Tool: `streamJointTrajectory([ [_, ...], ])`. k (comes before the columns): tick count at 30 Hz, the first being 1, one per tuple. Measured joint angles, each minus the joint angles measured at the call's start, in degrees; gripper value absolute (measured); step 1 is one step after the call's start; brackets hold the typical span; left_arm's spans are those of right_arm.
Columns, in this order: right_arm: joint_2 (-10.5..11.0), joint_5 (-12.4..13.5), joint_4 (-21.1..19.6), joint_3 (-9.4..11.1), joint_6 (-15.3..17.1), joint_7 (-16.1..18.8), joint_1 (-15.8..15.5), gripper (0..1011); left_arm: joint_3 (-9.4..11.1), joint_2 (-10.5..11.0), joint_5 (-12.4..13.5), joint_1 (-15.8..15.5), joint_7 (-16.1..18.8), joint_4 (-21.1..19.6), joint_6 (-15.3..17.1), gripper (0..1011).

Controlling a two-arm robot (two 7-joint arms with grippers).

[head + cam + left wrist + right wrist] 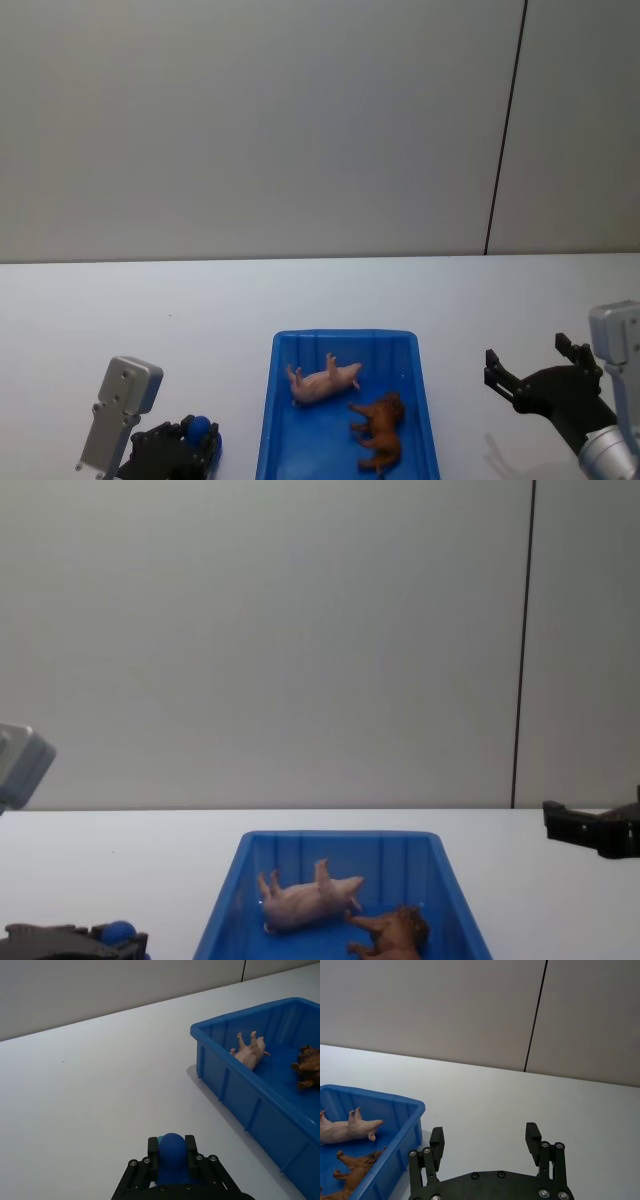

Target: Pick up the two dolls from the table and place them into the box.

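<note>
The blue box stands on the white table in front of me. Inside it lie both dolls: the pale pink pig on its back and the shaggy brown animal beside it. My left gripper, left of the box near the front edge, is shut on a blue round-headed figure. My right gripper hovers open to the right of the box.
A grey wall rises behind the table, with a dark vertical seam at the right. Bare tabletop stretches on both sides of the box and behind it.
</note>
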Motion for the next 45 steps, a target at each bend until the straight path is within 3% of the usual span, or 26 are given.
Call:
streamJointTrajectory([
  [16, 0.00, 0.00, 0.00, 0.00, 0.00, 0.00, 0.00, 1001, -1.04, 0.89, 1.47, 0.21, -0.41, -4.85, -2.76, 226],
  [28, 0.00, 0.00, 0.00, 0.00, 0.00, 0.00, 0.00, 1001, -1.22, 0.48, 2.89, -1.34, -5.66, -7.99, -4.78, 158],
  [33, 0.00, 0.00, 0.01, 0.00, 0.00, 0.00, 0.00, 1001, -0.89, -0.28, 3.13, -2.18, -8.38, -8.52, -5.53, 286],
  [45, 0.00, 0.00, 0.00, 0.00, 0.00, 0.00, 0.00, 1001, 0.27, -2.32, 3.44, -3.87, -13.27, -8.89, -6.66, 719],
])
